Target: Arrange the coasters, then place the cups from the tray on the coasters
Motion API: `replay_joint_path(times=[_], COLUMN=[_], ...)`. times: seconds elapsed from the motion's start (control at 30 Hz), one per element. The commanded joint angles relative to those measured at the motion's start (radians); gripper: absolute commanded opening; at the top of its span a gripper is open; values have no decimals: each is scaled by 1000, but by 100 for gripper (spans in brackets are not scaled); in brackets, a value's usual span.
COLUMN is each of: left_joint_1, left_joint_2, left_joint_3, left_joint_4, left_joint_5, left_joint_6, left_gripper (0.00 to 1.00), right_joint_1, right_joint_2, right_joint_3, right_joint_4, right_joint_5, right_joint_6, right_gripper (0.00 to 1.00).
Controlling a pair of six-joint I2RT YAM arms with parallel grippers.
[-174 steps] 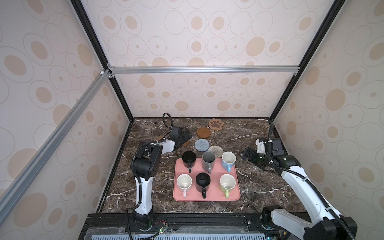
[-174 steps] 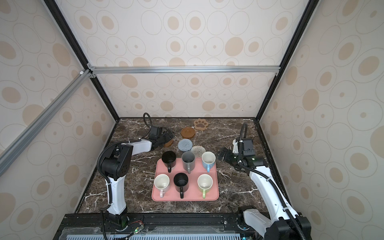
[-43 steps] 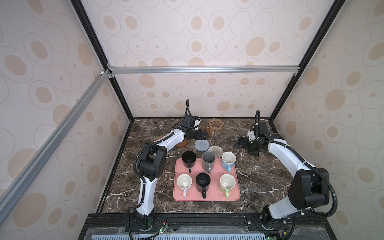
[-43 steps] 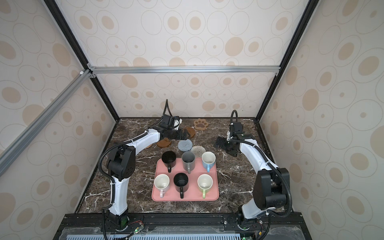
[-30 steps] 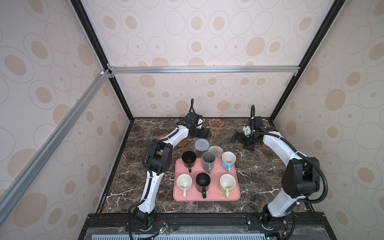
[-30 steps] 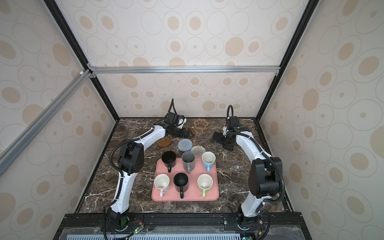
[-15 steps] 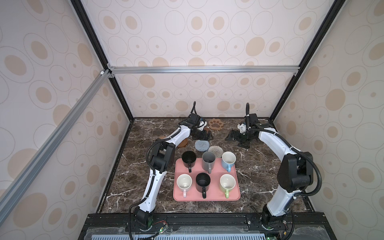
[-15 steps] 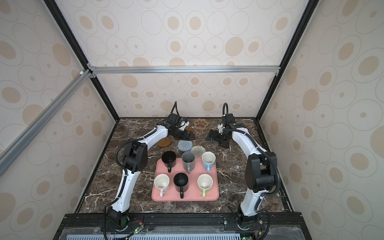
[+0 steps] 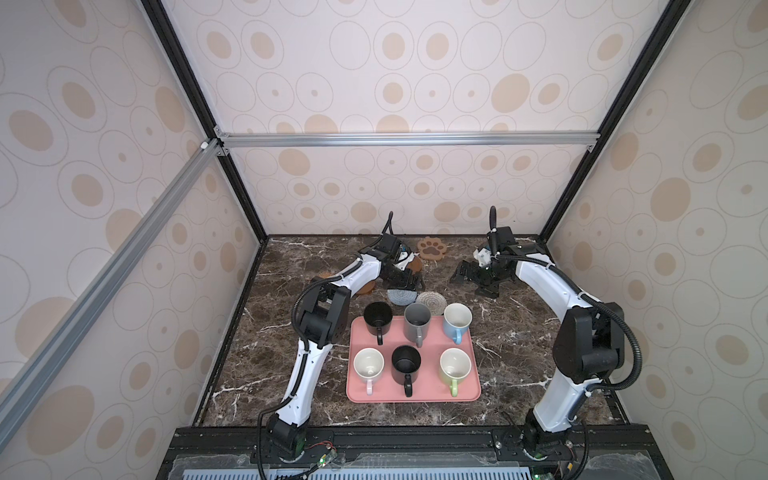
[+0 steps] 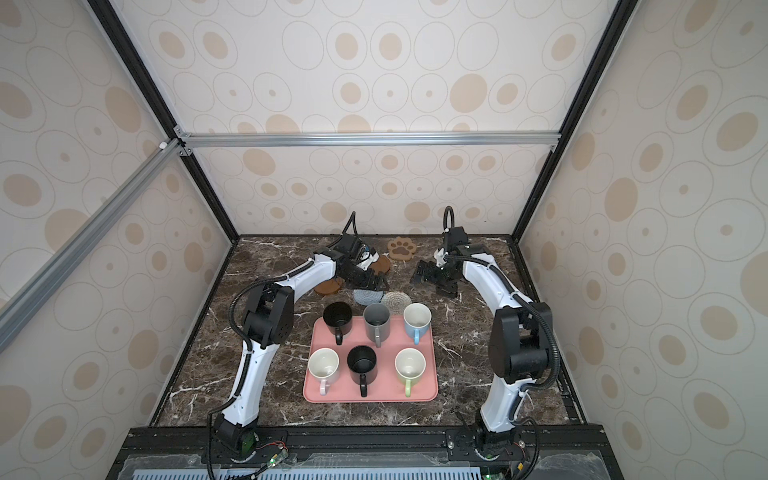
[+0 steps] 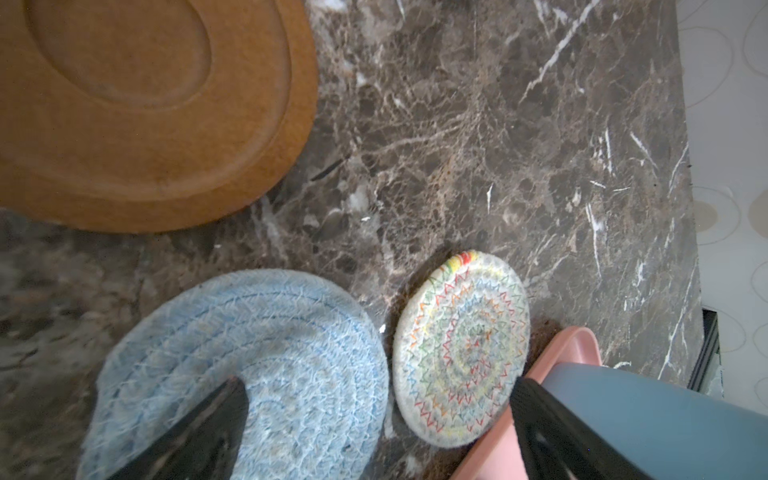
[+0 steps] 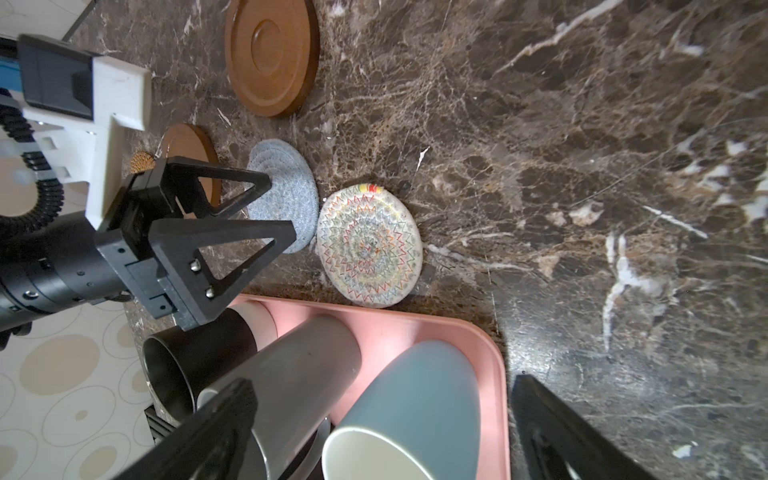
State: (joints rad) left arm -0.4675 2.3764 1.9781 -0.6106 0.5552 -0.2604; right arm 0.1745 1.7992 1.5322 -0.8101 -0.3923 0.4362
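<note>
With my left claw (image 9: 409, 284) spread and empty over the blue-grey knitted round coaster (image 9: 401, 296), I should pinch its far rim and drag it clear of the cream-grey knitted round coaster (image 9: 432, 300) just beside it, minding the grey handled mug (image 9: 417, 322) on the flat pink rectangular tray (image 9: 432, 392) immediately nearward, while my right claw (image 9: 471, 284) hangs released, far right.

Pink tray (image 9: 426, 392) lies flat on the worktop (image 9: 519, 332). I count six mugs upright on it in two rows, handles toward the near edge.

Back row: black mug (image 9: 377, 318), grey mug (image 9: 417, 320), light blue mug (image 9: 457, 320).
Front row: pale pink mug (image 9: 368, 365), second black mug (image 9: 405, 363), light green mug (image 9: 455, 365).

Just beyond the tray's far rim, the blue-grey knitted coaster (image 9: 401, 296) and cream knitted coaster (image 9: 431, 299) lie side by side. Two brown discs (image 12: 272, 56) (image 12: 187, 153) lie farther back. Paw-shaped coaster (image 9: 432, 248) lies near the back wall. Rattan disc (image 12: 141, 161) is barely visible.
</note>
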Motion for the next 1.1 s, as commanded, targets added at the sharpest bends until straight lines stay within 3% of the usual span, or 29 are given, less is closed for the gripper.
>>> replay_joint_path(times=[0.0,0.3,0.57,1.07], left_joint_1=[-4,8,22,23], left_joint_2=[-15,75,139,100], left_joint_3=[-5,141,253,271], left_joint_4=[-58,-66,-93,-68], left_joint_5=[-79,-197,-205,-180], left_joint_6=[31,-2,-14,-33], left_gripper=[100,100,100,100], right_joint_1=[6,5,5,5], right_joint_2=[27,38,42,57], right_joint_3=[35,45,49,57], right_joint_4=[-40,-31,-31,-20], right_joint_5=[1,4,12,10], right_joint_6=[-16,-8,-13,-6], right_gripper=[100,100,100,100])
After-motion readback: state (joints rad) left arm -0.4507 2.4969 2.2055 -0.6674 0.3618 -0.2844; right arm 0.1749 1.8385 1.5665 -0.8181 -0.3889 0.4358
